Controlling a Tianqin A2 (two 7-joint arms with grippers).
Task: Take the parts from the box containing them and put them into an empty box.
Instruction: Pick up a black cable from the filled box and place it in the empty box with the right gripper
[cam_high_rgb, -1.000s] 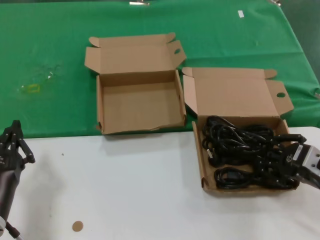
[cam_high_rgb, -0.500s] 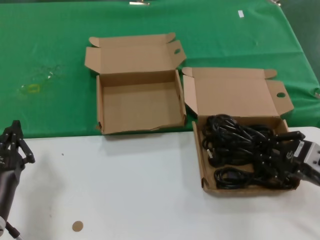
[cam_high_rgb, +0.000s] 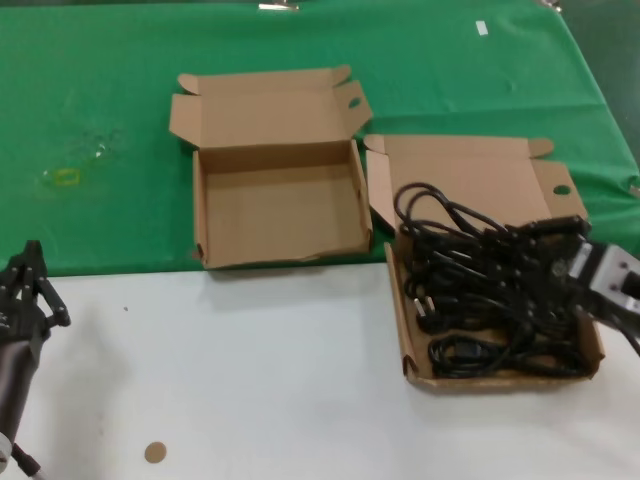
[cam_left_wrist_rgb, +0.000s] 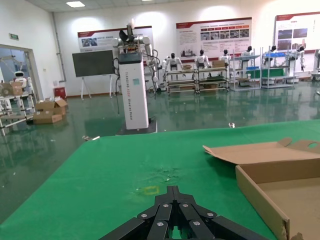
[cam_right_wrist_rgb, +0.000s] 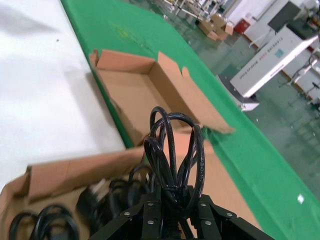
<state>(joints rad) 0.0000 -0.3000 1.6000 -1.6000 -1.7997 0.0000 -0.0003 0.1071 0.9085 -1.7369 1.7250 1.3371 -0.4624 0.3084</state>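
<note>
Right gripper (cam_high_rgb: 560, 258) at right edge of head view, clenched on a cable bundle (cam_high_rgb: 440, 215) whose loops rise against the wide box's (cam_high_rgb: 400, 330) lid. More bundles (cam_high_rgb: 480, 350) lie in that box. Empty box (cam_high_rgb: 200, 215) sits upper centre on green cloth (cam_high_rgb: 100, 100). Left gripper (cam_high_rgb: 25, 290) idle lower left, fingers closed together. Brown disc (cam_high_rgb: 154, 452) on white table (cam_high_rgb: 250, 380).

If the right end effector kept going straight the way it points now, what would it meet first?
Judging by the wrist view, the right end effector, shut on a cable bundle, points toward the empty box; depth is unclear.
</note>
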